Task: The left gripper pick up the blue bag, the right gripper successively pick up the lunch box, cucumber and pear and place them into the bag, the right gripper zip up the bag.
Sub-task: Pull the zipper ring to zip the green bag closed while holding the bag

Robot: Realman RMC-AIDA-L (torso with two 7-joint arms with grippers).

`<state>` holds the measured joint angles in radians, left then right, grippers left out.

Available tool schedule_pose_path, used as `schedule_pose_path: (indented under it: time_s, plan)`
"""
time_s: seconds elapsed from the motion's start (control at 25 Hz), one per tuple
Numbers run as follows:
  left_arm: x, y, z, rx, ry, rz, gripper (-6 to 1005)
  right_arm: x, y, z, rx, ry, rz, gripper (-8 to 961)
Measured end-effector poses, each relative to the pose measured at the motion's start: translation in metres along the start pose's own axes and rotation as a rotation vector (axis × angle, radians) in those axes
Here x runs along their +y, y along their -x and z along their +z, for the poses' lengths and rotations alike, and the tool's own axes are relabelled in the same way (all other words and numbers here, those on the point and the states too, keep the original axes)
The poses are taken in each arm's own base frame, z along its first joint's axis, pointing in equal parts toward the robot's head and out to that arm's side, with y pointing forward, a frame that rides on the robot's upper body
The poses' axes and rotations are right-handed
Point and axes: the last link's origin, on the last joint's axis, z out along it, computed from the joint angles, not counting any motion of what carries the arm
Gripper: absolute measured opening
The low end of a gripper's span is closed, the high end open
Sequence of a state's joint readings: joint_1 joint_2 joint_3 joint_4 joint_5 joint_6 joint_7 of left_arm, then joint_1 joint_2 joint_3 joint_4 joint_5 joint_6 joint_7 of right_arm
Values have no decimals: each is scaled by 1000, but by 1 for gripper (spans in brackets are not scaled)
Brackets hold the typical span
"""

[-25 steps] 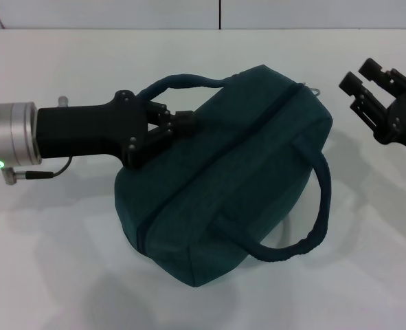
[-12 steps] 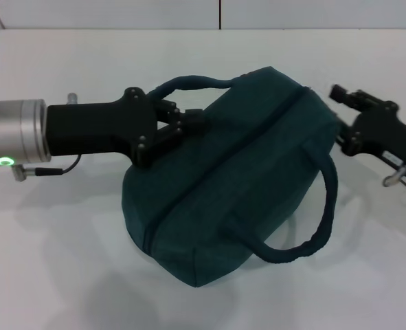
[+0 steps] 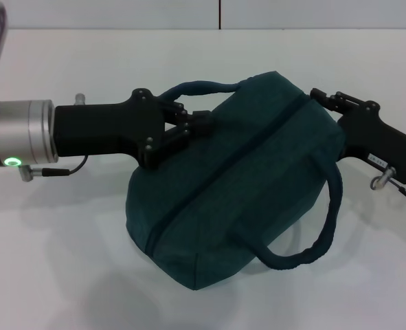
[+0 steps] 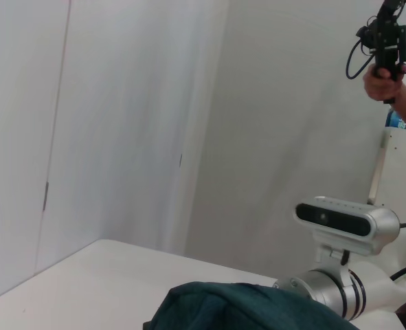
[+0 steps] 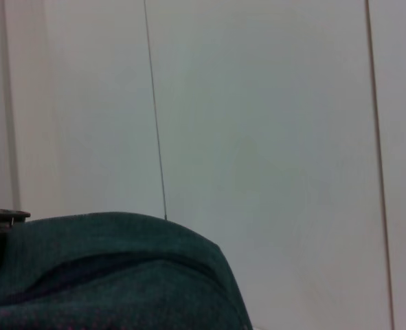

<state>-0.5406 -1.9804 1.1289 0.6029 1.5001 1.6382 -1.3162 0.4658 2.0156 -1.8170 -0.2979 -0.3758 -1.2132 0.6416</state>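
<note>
No lettering, label, brand or number can be read anywhere here. There's a small light patch on the right gripper (image 3: 324, 97) body, far too small to make out, and nothing readable on the bag (image 3: 237, 185).

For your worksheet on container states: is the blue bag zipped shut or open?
Shut: the blue bag shows one closed seam along its top, with no lining visible.

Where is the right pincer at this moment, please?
In the head view, the right pincer is at the right end of the blue bag, by the zipper line, opposite the left pincer at the far handle.
</note>
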Motion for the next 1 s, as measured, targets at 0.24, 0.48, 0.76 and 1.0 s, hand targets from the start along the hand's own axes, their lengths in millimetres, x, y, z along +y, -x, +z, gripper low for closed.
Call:
schedule_pose_path:
  time_s: [0.24,0.48,0.76,1.0]
  plan:
    - [0,0,1,3,0,0,59,7,4,-2,-42,31,-80,280]
    - [0,-1,2,14,-6,-2,79,9,3,-3,-44,35,-112,228]
    - [-2,-2,0,44,-30,-9,103,5,-1,-5,-20,6,-104,48]
    - [-2,-3,0,49,-29,-13,123,-7,-11,-7,47,-76,-58,8]
